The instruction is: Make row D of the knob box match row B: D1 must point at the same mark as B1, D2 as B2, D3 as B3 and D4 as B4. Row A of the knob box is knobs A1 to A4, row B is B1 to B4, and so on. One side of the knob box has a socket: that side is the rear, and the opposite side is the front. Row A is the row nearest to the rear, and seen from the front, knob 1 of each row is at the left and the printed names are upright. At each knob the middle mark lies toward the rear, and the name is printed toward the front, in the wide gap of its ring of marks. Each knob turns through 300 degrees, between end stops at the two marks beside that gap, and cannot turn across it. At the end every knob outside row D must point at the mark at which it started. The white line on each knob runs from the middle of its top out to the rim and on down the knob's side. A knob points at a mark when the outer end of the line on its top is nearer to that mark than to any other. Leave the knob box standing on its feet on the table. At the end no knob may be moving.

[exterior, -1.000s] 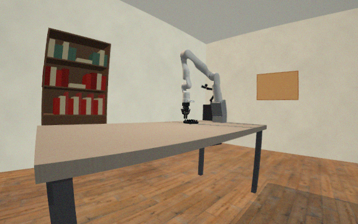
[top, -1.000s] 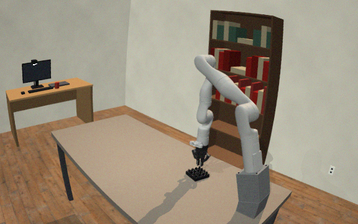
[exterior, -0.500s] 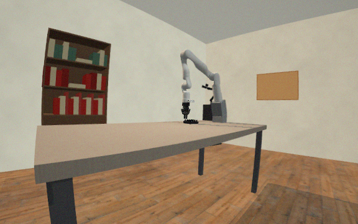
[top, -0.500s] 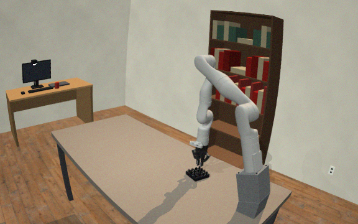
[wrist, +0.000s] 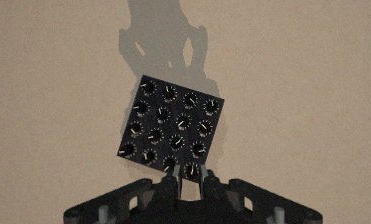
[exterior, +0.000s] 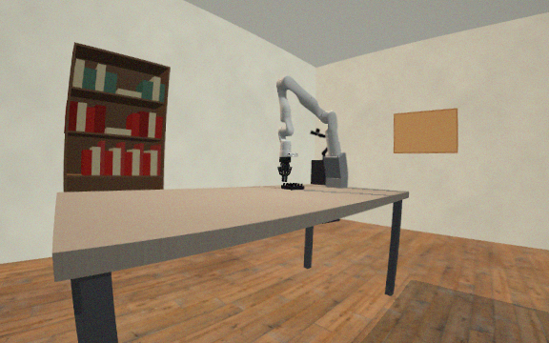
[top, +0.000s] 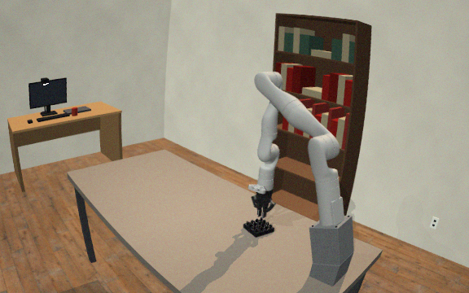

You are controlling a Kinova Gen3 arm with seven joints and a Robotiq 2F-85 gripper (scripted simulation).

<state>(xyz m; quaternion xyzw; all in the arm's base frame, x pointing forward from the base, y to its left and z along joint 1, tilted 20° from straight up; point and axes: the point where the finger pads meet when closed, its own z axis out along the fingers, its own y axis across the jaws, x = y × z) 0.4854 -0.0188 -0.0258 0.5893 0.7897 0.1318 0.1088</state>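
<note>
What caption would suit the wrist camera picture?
Narrowly parted gripper hovering above the near edge of a sixteen-knob box on the table.

Even soft light, arm shadow on table (top: 145, 195), low-res pics, slight blur, no glare
</note>
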